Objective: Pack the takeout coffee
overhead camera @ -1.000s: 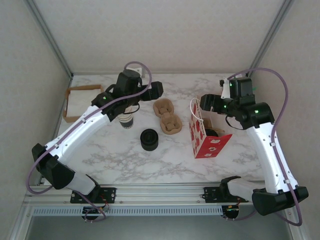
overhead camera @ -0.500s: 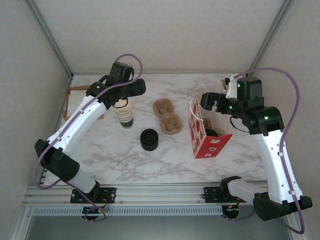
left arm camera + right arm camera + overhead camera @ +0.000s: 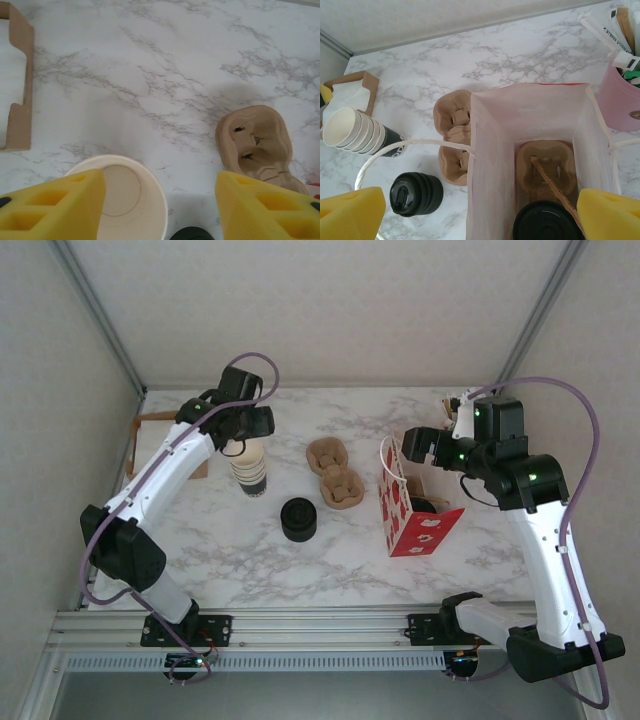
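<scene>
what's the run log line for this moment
left gripper: open over cup stack | right gripper: open over bag | coffee: lidded, in carrier inside bag | lid stack: on table

Left arm (image 3: 165, 476) and right arm (image 3: 543, 540), at either side of the overhead frame: white shells, black joints and bases, looping purple cables (image 3: 545, 379), small green lights (image 3: 533, 477), blocky yellow fingers (image 3: 50, 205).

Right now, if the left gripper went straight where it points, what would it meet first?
Probably the lidless cup stack: on the left gripper, one of the fingers hangs over its top rim, though depth is unclear.
</scene>
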{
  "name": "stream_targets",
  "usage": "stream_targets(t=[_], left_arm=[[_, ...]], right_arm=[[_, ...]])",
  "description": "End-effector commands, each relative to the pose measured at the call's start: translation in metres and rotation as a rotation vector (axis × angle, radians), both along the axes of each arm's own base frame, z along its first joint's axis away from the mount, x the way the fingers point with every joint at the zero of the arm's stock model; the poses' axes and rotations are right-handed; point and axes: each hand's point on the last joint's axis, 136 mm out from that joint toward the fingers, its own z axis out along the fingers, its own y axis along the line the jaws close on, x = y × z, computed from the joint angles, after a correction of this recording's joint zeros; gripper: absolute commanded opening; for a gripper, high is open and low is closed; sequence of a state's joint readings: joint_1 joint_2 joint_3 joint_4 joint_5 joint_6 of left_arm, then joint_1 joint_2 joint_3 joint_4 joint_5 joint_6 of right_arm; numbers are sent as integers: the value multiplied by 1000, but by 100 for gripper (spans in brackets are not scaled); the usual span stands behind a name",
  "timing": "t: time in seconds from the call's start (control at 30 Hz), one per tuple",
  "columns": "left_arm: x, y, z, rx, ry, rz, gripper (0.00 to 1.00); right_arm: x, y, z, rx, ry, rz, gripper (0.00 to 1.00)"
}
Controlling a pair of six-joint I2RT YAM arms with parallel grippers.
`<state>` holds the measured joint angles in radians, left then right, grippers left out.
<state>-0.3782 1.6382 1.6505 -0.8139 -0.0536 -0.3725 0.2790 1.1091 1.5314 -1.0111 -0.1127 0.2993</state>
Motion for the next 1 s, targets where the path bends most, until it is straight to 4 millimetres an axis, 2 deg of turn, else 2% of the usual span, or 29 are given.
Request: stream_targets(t=[0.0,0.33,0.77,0.97], left_arm=[[-3,13,-19,55,56,15,60],[1,20,-39,78,101,29,60],[3,33,-53,175,152,49,60],[5,31,-61,186,177,38,60]], right_arm=[[-4,-4,-4,-19,1,-5,99],[-3,-3,-9,-24,8,4,99],[-2,-3,-11,-20,18,2,99],[-2,-4,-12,-24,19,-1,99]])
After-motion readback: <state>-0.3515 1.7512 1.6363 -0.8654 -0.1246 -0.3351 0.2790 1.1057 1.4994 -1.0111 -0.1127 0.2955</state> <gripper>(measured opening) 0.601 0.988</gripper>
